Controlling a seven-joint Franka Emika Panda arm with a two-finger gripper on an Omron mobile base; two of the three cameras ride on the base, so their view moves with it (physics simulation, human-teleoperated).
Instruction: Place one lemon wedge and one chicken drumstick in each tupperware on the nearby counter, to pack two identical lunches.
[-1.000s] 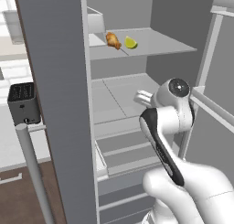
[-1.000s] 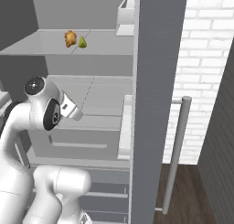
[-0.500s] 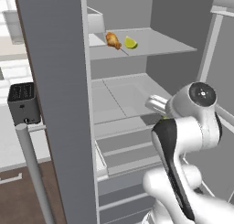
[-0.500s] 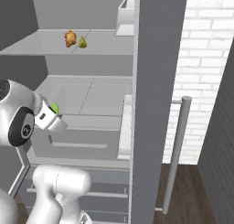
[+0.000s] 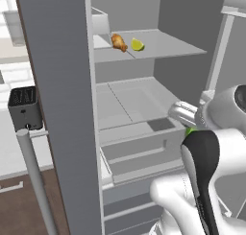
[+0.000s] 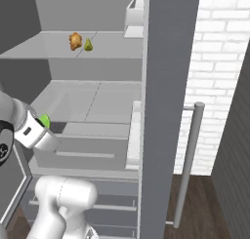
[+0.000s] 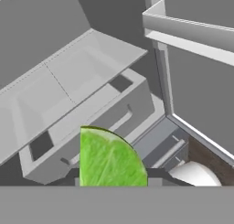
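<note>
Open grey refrigerator (image 5: 144,109), interior shelves and drawers exposed.

Item: golden-brown lumpy chicken drumstick (image 5: 118,42), lying on the upper grey fridge shelf (image 5: 163,47), at roughly 12 o'clock in the left base view. Also seen in the right base view (image 6: 75,40).

Item: yellow-green lemon wedge (image 5: 137,45), on the same shelf, just beside the drumstick at its 3 o'clock; the two look close to touching, though I cannot tell if they meet. From the right side it sits at (image 6: 88,45).

Item: second lemon wedge, bright green face (image 7: 109,159), pinched between the fingers (image 7: 112,179) of the white arm, at 6 o'clock in the hand view. A sliver of green also shows at the wrist in the base views (image 6: 44,120).

Item: pale grey fridge drawers (image 7: 87,122), below and beyond the held wedge, the top one partly open.

Item: black boxy toaster (image 5: 24,107), on the off-white bench (image 5: 14,152), at 9 o'clock, outside the fridge door (image 5: 62,109).

Item: white brick wall (image 6: 215,72), at 3 o'clock in the right base view.
</note>
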